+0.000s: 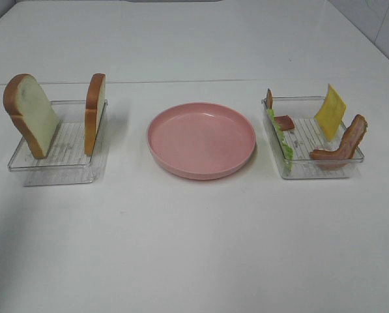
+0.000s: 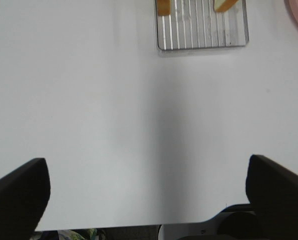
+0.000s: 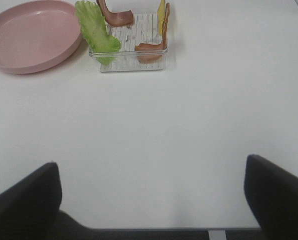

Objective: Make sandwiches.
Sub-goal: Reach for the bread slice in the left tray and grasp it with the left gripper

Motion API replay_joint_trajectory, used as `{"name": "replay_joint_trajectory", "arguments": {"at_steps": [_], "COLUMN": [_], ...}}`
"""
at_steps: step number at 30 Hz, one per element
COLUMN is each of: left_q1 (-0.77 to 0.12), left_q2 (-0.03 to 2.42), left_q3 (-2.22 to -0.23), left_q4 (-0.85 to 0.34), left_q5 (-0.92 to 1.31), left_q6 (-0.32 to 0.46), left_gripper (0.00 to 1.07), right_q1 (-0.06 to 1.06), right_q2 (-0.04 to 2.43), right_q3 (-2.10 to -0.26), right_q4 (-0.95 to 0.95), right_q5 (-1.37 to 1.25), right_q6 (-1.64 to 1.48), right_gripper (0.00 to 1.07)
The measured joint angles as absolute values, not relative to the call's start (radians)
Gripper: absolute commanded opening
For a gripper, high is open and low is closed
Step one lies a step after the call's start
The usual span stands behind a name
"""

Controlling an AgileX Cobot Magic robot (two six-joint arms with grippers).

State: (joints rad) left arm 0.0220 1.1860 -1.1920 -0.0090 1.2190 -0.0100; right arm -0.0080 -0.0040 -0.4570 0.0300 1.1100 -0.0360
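While the left gripper (image 2: 149,192) and right gripper (image 3: 151,195) hang open short of the pink plate (image 1: 201,138), we judge the light, spongy bread slices (image 1: 31,117) left of it and limp lettuce (image 1: 281,138), bacon (image 1: 344,142) and cheese (image 1: 331,111) right of it best pinched by raised edges.

Nine items, six kinds.
Plates: one, the pink plate (image 1: 201,171), in the middle. Trays: two, the bread tray (image 1: 57,173) at 9 o'clock of the pink plate and the fillings tray (image 1: 303,173) at 3 o'clock of it. Bread: two, the outer slice (image 1: 30,114) at 9 o'clock and the inner slice (image 1: 95,112) at 3 o'clock within the bread tray. Lettuce leaf (image 1: 280,134): one. Yellow cheese square (image 1: 331,111): one. Bacon: two can be made out, the short strip (image 1: 285,122) by the fillings tray's 9 o'clock side and the long strip (image 1: 343,145) at its 4 o'clock corner.
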Motion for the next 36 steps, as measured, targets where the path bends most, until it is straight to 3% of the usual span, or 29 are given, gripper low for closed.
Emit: {"name": "replay_joint_trajectory", "arguments": {"at_steps": [5, 20, 36], "left_q1": [-0.009, -0.256, -0.301], "left_q2": [1.379, 1.981, 2.266], "left_q3": [-1.343, -1.826, -2.077], "left_q4": [0.000, 0.055, 0.057], "left_q5": [1.219, 1.218, 1.218], "left_q6": [-0.032, -0.166, -0.188], "left_gripper": [1.02, 1.02, 1.02], "right_q1": [-0.008, -0.008, -0.008], "right_q2": [-0.004, -0.004, -0.004], "right_q3": [-0.457, -0.457, -0.457], "right_q4": [0.030, 0.030, 0.030], "right_q5": [1.110, 1.110, 1.110], "right_q6": [-0.036, -0.036, -0.036], "right_gripper": [0.96, 0.96, 0.96]}}
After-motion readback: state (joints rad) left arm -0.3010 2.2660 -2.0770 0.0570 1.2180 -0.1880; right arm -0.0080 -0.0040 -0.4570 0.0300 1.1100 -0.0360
